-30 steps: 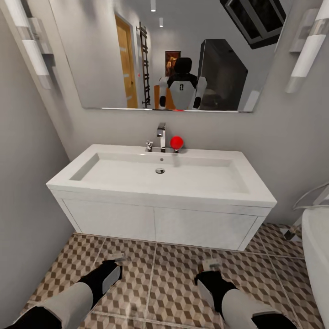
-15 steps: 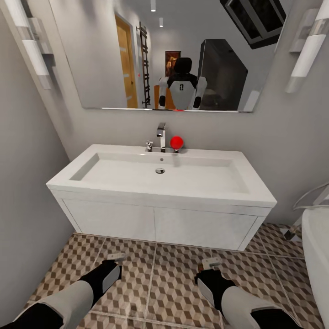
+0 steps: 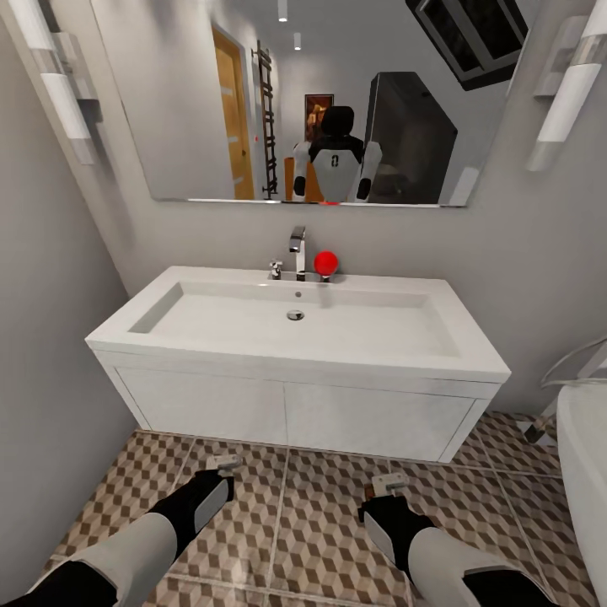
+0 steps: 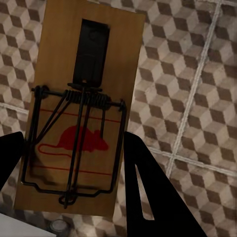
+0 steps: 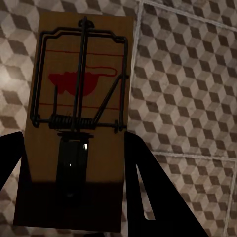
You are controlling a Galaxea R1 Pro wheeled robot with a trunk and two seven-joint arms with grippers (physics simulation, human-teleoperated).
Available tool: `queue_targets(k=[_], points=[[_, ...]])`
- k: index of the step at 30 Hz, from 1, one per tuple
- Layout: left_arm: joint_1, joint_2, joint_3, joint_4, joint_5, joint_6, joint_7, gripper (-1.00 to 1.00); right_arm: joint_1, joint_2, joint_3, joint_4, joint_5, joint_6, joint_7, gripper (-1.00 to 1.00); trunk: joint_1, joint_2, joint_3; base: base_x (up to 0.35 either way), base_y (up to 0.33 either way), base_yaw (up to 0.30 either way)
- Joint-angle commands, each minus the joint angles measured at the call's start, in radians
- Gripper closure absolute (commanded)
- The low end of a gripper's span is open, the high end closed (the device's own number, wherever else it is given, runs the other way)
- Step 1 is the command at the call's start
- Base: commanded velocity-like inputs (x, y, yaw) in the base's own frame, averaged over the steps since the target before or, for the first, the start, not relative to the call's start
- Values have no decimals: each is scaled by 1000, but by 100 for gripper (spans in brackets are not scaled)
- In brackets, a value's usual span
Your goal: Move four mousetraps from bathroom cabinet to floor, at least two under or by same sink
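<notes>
Both pincers loaded, in front of the sink point(image 3: 295, 324).
Left pincer point(image 3: 226, 462) clamps one mousetrap point(image 4: 81, 108), right pincer point(image 3: 389, 484) another point(image 5: 79, 118), above the bathroom floor point(image 3: 320, 523) before the sink. Risk: dropped from this height, traps could bounce away or flip.

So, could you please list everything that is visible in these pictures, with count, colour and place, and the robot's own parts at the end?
mousetrap: two, brown wood with black wire and a red mouse print; one between the left pincer's fingers, one between the right pincer's fingers
sink: one, white, on the vanity against the wall
tap: one, chrome, at the sink's back edge
red ball: one, beside the tap
vanity: one, white, two doors, under the sink
mirror: one, above the sink
bathroom floor: brown and beige cube tiles
bathtub: one, white, at the right edge
left pincer: black, low over the floor
right pincer: black, low over the floor
</notes>
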Motion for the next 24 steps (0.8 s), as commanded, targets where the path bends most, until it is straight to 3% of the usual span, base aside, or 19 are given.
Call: queue_targets(k=[1,11,12,15,18,24], points=[[0,1,-8,-2,8,4,7,100,0,0,3,-2,4,9,-2,100,0,0,-1,0,0,0],[0,-1,-8,4,9,5,1,100,0,0,-2,-1,-1,9,-3,100,0,0,-1,78,0,0],[0,-1,-8,5,9,4,1,100,0,1,-12,-1,-1,9,-3,100,0,0,-1,291,0,0],[0,-1,-8,5,9,2,-1,100,0,4,-98,-3,2,9,-5,100,0,0,-1,126,0,0],[0,-1,-8,5,10,2,0,100,0,5,-122,-2,1,8,-6,100,0,0,-1,21,0,0],[3,-1,-8,7,10,3,2,100,0,4,-128,0,1,7,-6,100,0,0,-1,1,0,0]])
